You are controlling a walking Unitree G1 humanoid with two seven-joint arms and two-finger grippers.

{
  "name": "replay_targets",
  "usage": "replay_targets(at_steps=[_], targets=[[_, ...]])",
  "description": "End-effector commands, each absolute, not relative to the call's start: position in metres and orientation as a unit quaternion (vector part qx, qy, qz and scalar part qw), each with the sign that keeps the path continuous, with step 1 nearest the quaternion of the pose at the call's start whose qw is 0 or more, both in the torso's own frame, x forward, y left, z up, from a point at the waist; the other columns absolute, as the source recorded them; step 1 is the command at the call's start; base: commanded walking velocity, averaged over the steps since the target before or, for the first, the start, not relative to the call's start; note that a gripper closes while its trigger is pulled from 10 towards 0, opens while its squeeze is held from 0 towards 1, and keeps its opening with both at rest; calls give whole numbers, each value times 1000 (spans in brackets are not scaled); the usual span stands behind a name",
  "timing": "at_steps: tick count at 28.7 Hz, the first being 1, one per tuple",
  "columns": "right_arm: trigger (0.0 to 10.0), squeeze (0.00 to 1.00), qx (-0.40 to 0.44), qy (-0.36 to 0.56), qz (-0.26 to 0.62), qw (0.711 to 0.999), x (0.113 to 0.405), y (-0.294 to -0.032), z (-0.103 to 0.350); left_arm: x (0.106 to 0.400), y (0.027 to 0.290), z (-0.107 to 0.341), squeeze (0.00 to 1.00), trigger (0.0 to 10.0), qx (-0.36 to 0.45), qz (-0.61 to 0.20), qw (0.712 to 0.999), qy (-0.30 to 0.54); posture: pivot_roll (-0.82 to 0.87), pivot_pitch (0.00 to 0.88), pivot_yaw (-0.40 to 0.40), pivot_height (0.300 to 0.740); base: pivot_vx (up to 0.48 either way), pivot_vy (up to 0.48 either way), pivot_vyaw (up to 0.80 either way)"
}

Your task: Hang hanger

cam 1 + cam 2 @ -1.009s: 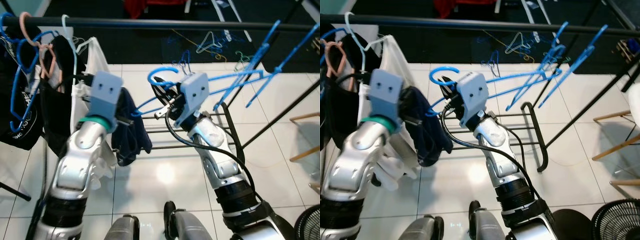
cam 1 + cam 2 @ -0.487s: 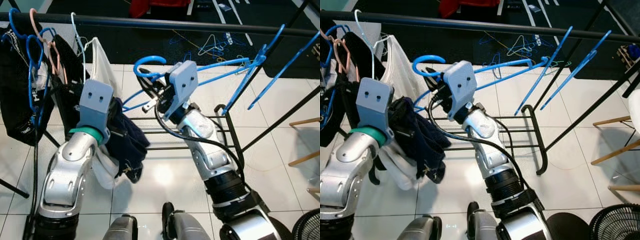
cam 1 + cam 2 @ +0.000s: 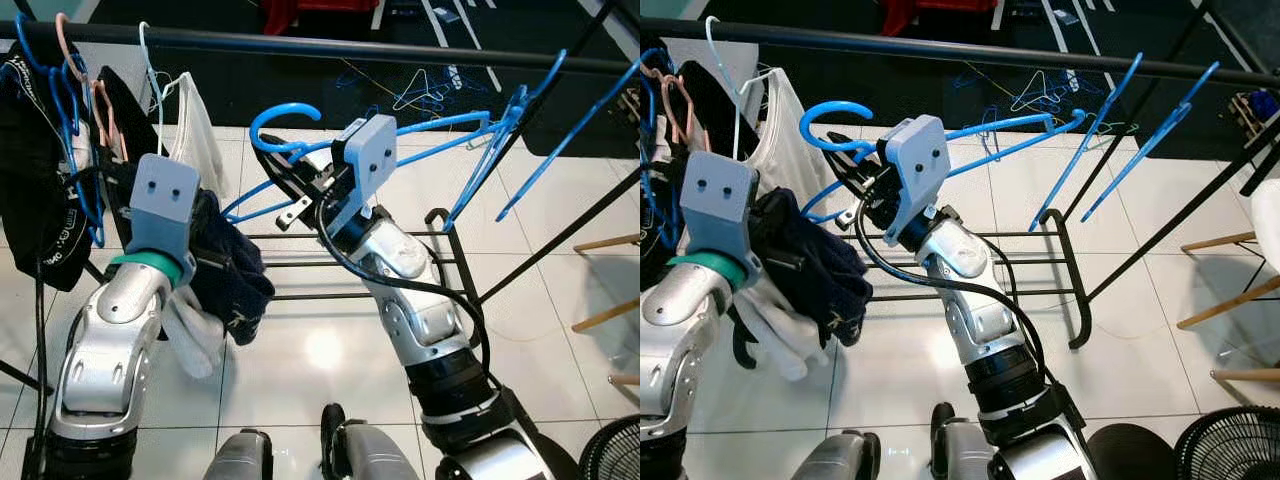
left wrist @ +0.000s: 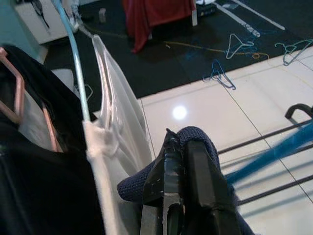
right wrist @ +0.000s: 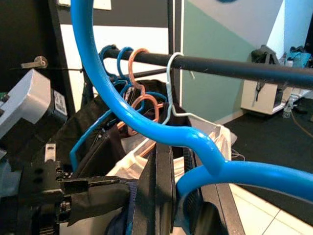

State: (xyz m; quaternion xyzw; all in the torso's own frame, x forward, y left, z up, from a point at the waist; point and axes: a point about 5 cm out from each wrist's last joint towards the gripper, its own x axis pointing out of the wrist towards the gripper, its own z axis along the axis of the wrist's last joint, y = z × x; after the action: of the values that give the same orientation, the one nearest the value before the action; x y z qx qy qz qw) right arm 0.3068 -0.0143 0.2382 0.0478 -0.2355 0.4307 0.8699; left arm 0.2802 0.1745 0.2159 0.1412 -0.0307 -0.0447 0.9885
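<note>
So far: the hanger is lifted but not hung; by my reading the task is a little past halfway.
Left tool [image 4: 183, 161]: fingers together, clamped on the dark navy garment [image 3: 235, 270] beside the hanger's left end, just below and in front of the rail.
Right tool [image 5: 168, 166]: fingers together on the neck of the blue hanger [image 3: 330, 155], held up between the two arms.
Hook: it curls open beneath the black rail [image 3: 330, 45], apart from it, so nothing bears the weight yet.
What is left: raise the hook over the rail in the free stretch to the right of the hung clothes [image 3: 60, 190], then let both tools go.
Right wrist view adds: the hook seen from close by, with the rail and the pink and white hangers beyond it.
Left wrist view adds: the white garment [image 4: 115, 132] just beside the navy cloth.
Farther off: loose hangers on the floor [image 3: 425, 90].
</note>
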Motion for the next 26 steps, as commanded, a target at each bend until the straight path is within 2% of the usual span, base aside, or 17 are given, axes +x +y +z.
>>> replay_targets(at_steps=[1,6,9,12,15,19,21,23,26], targets=[[10000,0,55,-230,440,866,302,-11,235,278,169,223,0,10000,152,-60,985,-55,90,150,-17,740,0,0,0],[10000,0,68,-221,456,859,296,-12,236,278,170,222,0,10000,162,-62,983,-51,90,161,-14,740,0,0,0],[10000,0,76,-207,494,841,284,-18,240,280,169,218,0,10000,166,-65,983,-44,85,163,-11,740,0,0,0],[10000,0,76,-207,494,841,284,-18,240,280,169,218,0,10000,166,-65,983,-44,85,163,-11,740,0,0,0],[10000,0,59,-198,534,820,271,-27,243,280,168,213,0,10000,178,-72,981,-38,78,163,-5,740,0,0,0],[10000,0,52,-193,554,808,262,-34,246,279,169,205,0,10000,191,-78,978,-26,73,161,-1,740,0,0,0],[10000,0,52,-190,551,811,263,-34,245,278,169,202,0,10000,190,-77,978,-21,71,159,1,740,0,0,0],[10000,0,57,-184,513,836,275,-26,234,278,165,204,0,10000,183,-77,980,-27,78,159,1,740,0,0,0],[10000,0,55,-181,494,849,281,-20,229,277,163,208,0,10000,181,-78,980,-33,84,158,1,740,0,0,0]])
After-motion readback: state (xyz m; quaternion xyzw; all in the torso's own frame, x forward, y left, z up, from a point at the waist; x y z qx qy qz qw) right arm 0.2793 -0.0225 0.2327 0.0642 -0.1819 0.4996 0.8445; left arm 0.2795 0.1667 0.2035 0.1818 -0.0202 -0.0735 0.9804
